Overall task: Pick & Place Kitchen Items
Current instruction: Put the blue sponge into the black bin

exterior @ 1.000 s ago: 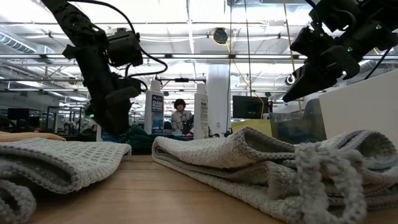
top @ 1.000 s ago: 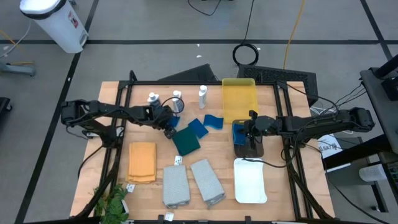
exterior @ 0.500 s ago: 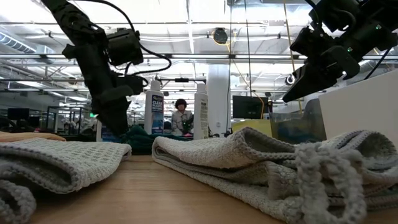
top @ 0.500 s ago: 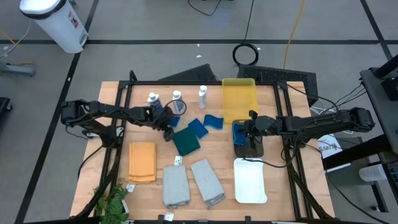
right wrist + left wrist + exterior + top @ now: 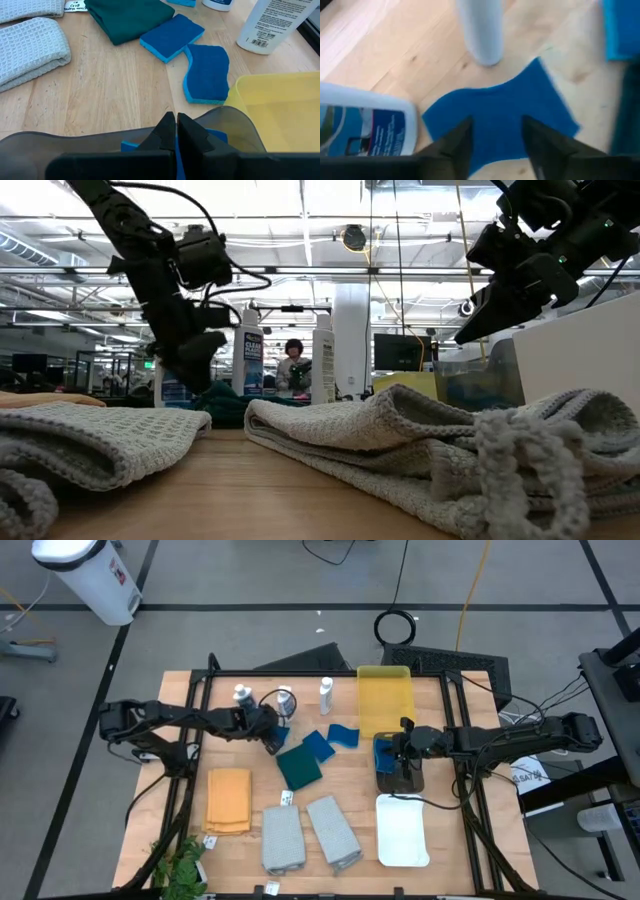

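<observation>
1. One blue sponge (image 5: 500, 120) is lying flat on the table, just near of two white bottles (image 5: 481, 29), and I am hovering my left gripper (image 5: 495, 142) over it with the fingers part open, one to each side, holding nothing.
2. I am judging that I should come straight down and close on its narrow waist, keeping clear of the labelled bottle (image 5: 365, 122) at far left.
3. I am parking my right gripper (image 5: 175, 131), fingers pressed together and empty, over the dark grey tray (image 5: 398, 780) at right.

Blue sponges (image 5: 330, 740), green cloth (image 5: 299, 768), grey towels (image 5: 307, 833), orange towel (image 5: 229, 799), white bottles (image 5: 284, 700)
</observation>
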Controlling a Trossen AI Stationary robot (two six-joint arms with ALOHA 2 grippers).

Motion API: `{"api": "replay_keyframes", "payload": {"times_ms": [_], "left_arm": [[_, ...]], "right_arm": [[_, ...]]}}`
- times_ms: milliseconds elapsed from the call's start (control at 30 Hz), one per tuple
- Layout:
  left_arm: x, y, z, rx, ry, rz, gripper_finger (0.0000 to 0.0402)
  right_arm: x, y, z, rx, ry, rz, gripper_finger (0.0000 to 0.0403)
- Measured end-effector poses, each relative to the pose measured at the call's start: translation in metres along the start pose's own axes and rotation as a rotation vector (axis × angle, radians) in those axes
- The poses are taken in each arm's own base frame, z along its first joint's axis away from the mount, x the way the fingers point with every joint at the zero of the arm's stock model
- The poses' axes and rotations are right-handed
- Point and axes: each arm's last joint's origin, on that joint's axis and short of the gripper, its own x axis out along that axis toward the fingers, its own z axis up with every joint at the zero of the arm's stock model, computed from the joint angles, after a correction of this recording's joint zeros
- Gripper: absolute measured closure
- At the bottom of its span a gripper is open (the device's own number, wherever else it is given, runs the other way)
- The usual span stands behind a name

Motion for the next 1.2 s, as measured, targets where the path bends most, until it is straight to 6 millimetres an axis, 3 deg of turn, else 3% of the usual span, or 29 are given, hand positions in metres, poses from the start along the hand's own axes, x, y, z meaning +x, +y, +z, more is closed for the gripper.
{"api": "replay_keyframes", "payload": {"times_ms": [167, 233, 433, 600, 800, 967, 1200], "left_arm": [[0.012, 0.002, -0.001, 0.038, 0.030, 0.016, 0.0374], [0.015, 0.003, -0.001, 0.033, 0.042, 0.015, 0.0393], [0.019, 0.000, -0.008, -0.108, 0.145, -0.086, 0.0369], [0.015, -0.004, -0.012, -0.291, 0.259, -0.201, 0.0374], [0.007, -0.004, -0.010, -0.251, 0.249, -0.272, 0.0397], [-0.006, -0.005, -0.006, -0.045, 0.161, -0.256, 0.0361], [-0.020, -0.019, -0.002, 0.091, 0.031, -0.275, 0.0251]], "right_arm": [[0.000, 0.000, 0.000, 0.000, 0.000, 0.000, 0.0403], [0.000, 0.000, 0.000, 0.000, 0.000, 0.000, 0.0403], [0.000, 0.000, 0.000, 0.000, 0.000, 0.000, 0.0403], [0.000, 0.000, 0.000, 0.000, 0.000, 0.000, 0.0403], [0.000, 0.000, 0.000, 0.000, 0.000, 0.000, 0.0403], [0.000, 0.000, 0.000, 0.000, 0.000, 0.000, 0.0403], [0.000, 0.000, 0.000, 0.000, 0.000, 0.000, 0.0403]]}}
